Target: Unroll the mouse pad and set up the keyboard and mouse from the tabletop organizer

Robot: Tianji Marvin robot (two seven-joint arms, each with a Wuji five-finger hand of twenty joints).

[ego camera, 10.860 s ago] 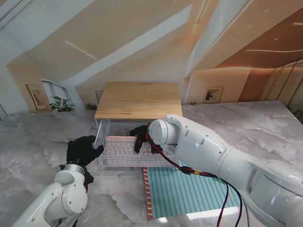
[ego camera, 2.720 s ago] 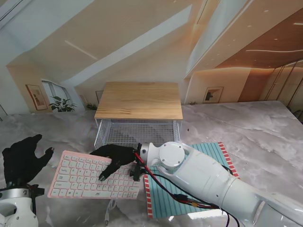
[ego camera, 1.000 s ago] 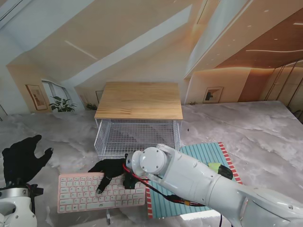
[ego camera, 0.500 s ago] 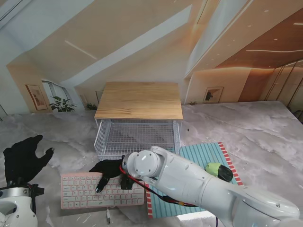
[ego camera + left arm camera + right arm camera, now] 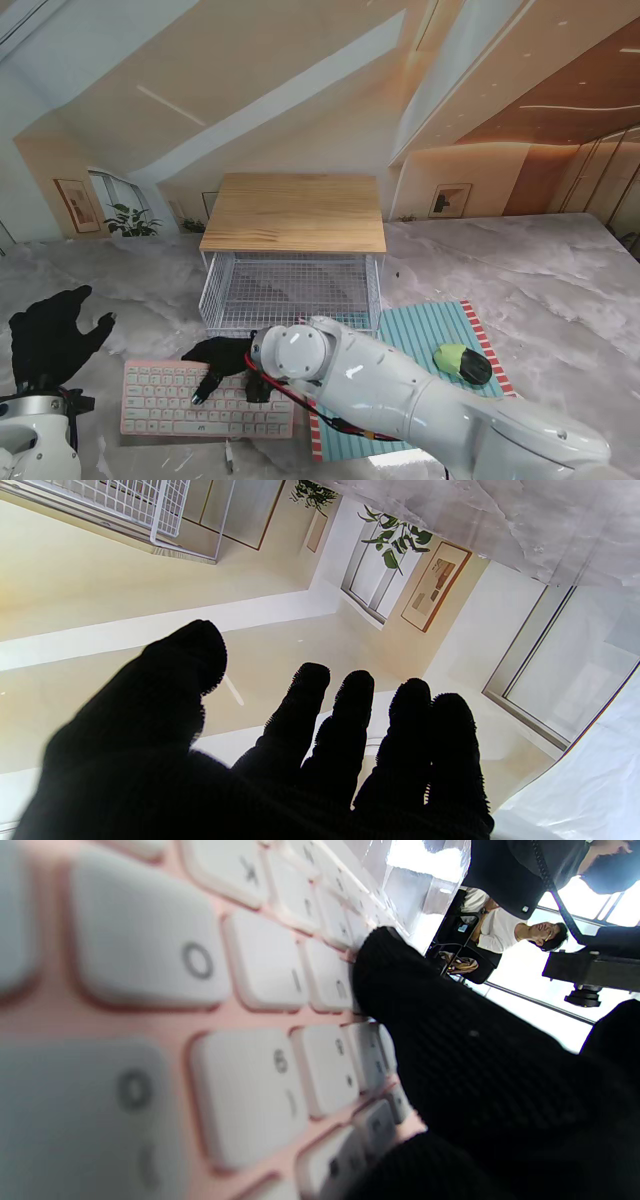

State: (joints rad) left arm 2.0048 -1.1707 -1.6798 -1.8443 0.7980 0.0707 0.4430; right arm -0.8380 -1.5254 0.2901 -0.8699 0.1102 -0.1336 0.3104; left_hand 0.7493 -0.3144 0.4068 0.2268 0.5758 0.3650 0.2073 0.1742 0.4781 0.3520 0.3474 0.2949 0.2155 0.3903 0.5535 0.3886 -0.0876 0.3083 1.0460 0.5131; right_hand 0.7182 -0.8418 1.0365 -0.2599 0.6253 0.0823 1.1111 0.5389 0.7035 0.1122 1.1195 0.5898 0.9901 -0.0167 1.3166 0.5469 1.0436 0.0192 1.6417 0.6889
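right hand (image 5: 222,362) on keyboard (image 5: 160,400); organizer (image 5: 290,290) bare.

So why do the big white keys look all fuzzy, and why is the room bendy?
In the right wrist view the keyboard sits right against the lens, so the nearest keys blur while the fingers stay sharper, and the windows glare white. In the stand view the room is a printed backdrop, and the way it hangs skews the ceiling lines. In the left wrist view the left hand is a dark, textureless shape.
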